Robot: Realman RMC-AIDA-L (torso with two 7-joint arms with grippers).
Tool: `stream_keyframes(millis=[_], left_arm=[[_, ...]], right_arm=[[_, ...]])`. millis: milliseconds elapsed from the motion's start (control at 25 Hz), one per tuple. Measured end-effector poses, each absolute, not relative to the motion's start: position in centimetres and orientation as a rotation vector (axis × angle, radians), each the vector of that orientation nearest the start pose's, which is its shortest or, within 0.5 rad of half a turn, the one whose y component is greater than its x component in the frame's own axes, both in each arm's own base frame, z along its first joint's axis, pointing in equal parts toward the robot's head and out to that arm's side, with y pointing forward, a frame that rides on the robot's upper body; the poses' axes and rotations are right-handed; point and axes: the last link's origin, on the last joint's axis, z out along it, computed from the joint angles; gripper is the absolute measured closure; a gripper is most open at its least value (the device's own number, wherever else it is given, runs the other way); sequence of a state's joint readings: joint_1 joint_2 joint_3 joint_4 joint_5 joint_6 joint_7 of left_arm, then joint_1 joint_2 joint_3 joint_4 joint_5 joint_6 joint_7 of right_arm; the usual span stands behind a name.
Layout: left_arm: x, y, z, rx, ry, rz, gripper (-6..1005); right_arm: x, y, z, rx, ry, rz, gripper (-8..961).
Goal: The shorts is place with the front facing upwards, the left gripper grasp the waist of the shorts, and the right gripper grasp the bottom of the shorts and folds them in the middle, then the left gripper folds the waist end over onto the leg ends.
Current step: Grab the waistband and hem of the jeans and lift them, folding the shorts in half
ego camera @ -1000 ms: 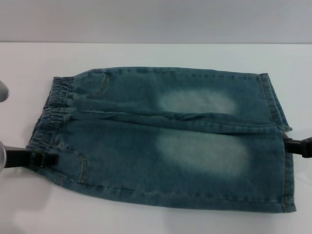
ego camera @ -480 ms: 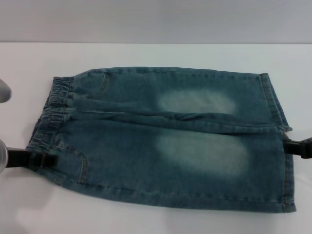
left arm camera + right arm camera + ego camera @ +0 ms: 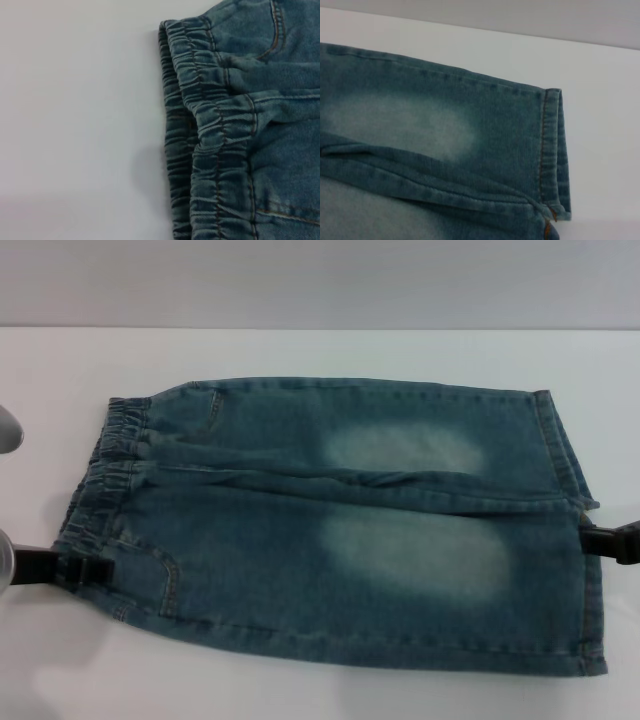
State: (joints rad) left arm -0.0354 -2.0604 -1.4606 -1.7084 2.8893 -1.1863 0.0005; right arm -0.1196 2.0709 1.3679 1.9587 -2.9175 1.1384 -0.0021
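Observation:
The blue denim shorts [image 3: 340, 525] lie flat on the white table, front up, with two pale faded patches. The waist [image 3: 100, 475], a gathered elastic band, is at the left; it also shows in the left wrist view [image 3: 210, 130]. The bottom of the shorts [image 3: 575, 540], two hemmed leg ends, is at the right, and one cuff shows in the right wrist view [image 3: 551, 150]. My left gripper [image 3: 88, 568] sits at the near corner of the waist, overlapping its edge. My right gripper [image 3: 600, 540] touches the hem between the two legs.
The white table [image 3: 320, 350] runs out to a grey wall at the back. Bare surface lies behind the shorts and to their left. The near hem of the shorts comes close to the bottom of the head view.
The left gripper has crept slightly toward the near edge at the waist corner. The shorts and the right gripper have hardly moved.

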Motion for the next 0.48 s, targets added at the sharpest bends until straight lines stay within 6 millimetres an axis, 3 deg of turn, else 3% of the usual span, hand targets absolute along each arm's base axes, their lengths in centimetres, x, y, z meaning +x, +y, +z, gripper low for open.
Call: stream_keyframes(millis=[480], left_arm=[[-27.11, 28.69, 1.77, -1.900, -1.277, 0.303, 240]], right_arm=[[22.86, 26.10, 3.22, -1.929, 1.144, -0.153, 176]])
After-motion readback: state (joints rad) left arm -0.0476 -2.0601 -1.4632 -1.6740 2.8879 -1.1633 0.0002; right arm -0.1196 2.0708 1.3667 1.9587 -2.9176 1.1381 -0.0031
